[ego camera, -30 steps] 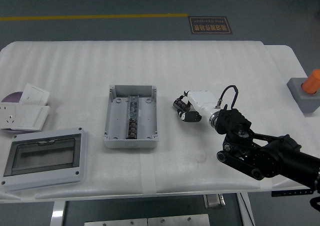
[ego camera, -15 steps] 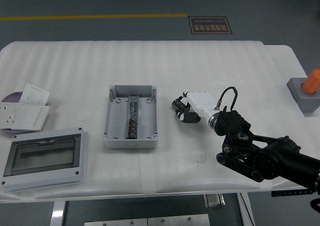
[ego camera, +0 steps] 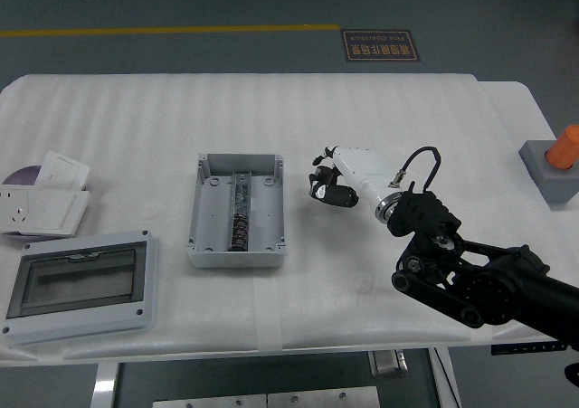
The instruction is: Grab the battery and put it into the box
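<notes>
Head view has the right hand [ego camera: 327, 184] hovering just right of the open grey junction box [ego camera: 237, 211], dark fingers [ego camera: 318, 191] curled, and they're holding the battery. I'd carry it left over the box's open tray and lower before letting go.

the open grey plastic box [ego camera: 237, 212] sits mid white worktop [ego camera: 271, 118]; its clear-windowed lid [ego camera: 77, 283] lies front-left, the right robot hand [ego camera: 327, 184] just right.

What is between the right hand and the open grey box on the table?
Nothing visible. Only bare white table lies between the right hand and the grey box; its top is open, the lid off to the left.
</notes>
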### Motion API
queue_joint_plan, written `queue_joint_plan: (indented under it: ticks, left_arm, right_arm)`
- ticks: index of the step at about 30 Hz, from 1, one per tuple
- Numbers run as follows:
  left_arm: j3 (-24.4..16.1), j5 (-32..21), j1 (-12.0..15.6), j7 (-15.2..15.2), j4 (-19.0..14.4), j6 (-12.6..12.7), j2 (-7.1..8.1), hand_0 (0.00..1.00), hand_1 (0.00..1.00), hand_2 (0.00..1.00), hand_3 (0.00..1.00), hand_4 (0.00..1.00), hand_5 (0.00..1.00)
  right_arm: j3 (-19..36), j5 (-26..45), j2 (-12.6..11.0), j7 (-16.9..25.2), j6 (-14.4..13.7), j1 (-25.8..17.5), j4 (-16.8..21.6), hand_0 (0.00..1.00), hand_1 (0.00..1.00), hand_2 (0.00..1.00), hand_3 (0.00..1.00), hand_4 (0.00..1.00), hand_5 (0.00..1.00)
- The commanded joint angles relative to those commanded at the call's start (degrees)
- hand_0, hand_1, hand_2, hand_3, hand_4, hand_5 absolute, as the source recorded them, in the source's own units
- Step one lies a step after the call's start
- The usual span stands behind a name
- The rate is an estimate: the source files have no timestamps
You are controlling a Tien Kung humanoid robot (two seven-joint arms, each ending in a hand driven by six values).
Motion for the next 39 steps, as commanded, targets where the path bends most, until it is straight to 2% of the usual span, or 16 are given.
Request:
queue_joint_plan:
  ticks: [1,4,14,21,25,26,31,32,37,38,39]
  left_arm:
    - [0.0,0.0,0.0,0.0,0.0,0.0,0.01,0.657,0.675,0.595,0.601,0.516,0.629]
    - [-0.2,0.2,-0.1,0.0,0.0,0.0,0.02,0.657,0.675,0.595,0.601,0.516,0.629]
    - [-0.7,0.8,0.0,0.2,0.0,-0.1,0.08,0.657,0.675,0.597,0.602,0.516,0.628]
    - [-1.0,1.1,-0.1,0.2,0.0,-0.1,0.03,0.657,0.675,0.598,0.602,0.517,0.629]
    - [-1.0,1.2,-0.1,0.3,0.0,-0.2,0.06,0.657,0.675,0.598,0.602,0.517,0.629]
    - [-1.2,1.3,-0.1,0.3,0.0,-0.1,0.07,0.657,0.676,0.597,0.602,0.518,0.630]
    - [-1.5,1.6,0.0,0.4,0.0,-0.2,0.02,0.657,0.676,0.597,0.602,0.518,0.630]
    - [-1.5,1.6,0.0,0.4,0.0,-0.2,-0.01,0.657,0.676,0.598,0.602,0.518,0.633]
    - [-1.3,1.3,-0.1,0.3,0.0,-0.1,-0.15,0.657,0.676,0.598,0.602,0.518,0.633]
    - [-1.3,1.3,-0.1,0.3,0.0,-0.1,-0.15,0.657,0.676,0.598,0.602,0.518,0.633]
    - [-1.2,1.3,-0.1,0.3,0.0,-0.1,-0.13,0.657,0.676,0.598,0.602,0.518,0.633]
  right_arm:
    - [0.1,0.3,0.0,0.3,-0.4,0.0,1.1,0.575,0.548,0.338,0.679,0.261,0.002]
    - [0.3,0.8,0.2,0.8,-1.5,-0.1,4.0,0.575,0.548,0.338,0.679,0.261,0.002]
    - [-1.2,2.5,0.2,1.7,-1.8,0.6,10.7,0.582,0.543,0.336,0.684,0.260,0.002]
    - [-2.1,4.1,1.4,2.6,-1.8,0.7,10.3,0.590,0.548,0.335,0.690,0.240,0.003]
    - [0.3,0.0,0.6,0.3,1.3,0.2,8.2,0.590,0.548,0.335,0.690,0.240,0.003]
    - [1.4,-1.6,0.2,-0.7,2.7,0.0,7.6,0.612,0.552,0.344,0.702,0.199,0.049]
    - [5.6,-7.6,-2.3,-3.5,8.5,-1.0,7.2,0.612,0.552,0.344,0.702,0.199,0.049]
    - [6.3,-8.8,-2.8,-3.9,9.7,-1.3,7.5,0.704,0.603,0.485,0.735,0.385,0.226]
    - [8.4,-10.6,-5.2,-4.9,13.8,-2.7,9.8,0.704,0.603,0.485,0.735,0.385,0.226]
    - [8.4,-10.6,-5.5,-5.0,14.2,-3.0,10.2,0.817,0.719,0.753,0.853,0.578,0.285]
    - [8.3,-10.6,-5.9,-5.1,14.6,-3.3,10.7,0.817,0.719,0.753,0.853,0.578,0.285]
